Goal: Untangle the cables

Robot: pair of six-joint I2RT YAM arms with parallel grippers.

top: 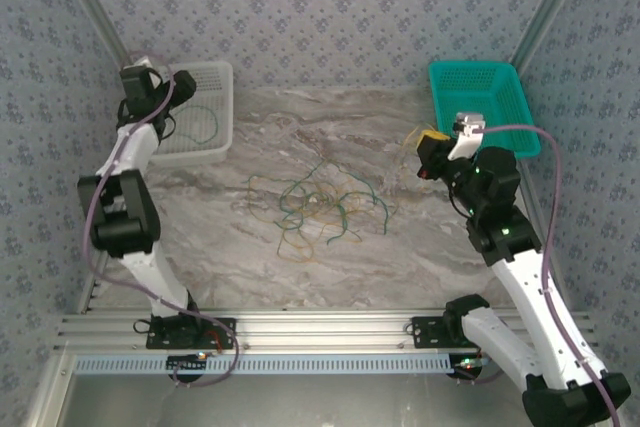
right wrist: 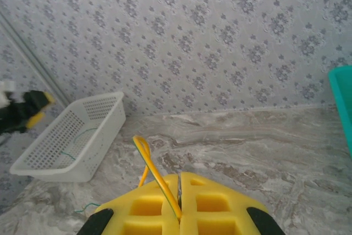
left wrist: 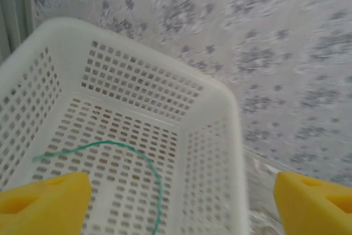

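While the left fingers [left wrist: 47,199] are standing wide apart above the white basket [left wrist: 137,42], a green cable [left wrist: 104,143] is lying loose on its floor. That looks like the place where green ones are being sorted. Across the way, the right fingers [right wrist: 212,205] are pinching shut on a yellow cable [right wrist: 148,160] and holding it up near the teal basket [top: 470,67], likely its destination. Other cables [top: 315,209] are sitting in a tangle in the middle of the counter [top: 420,237], well apart from both baskets. Grey-veined marble is covering the counter, and flower-patterned wallpaper [right wrist: 220,37] is closing it in on three sides.
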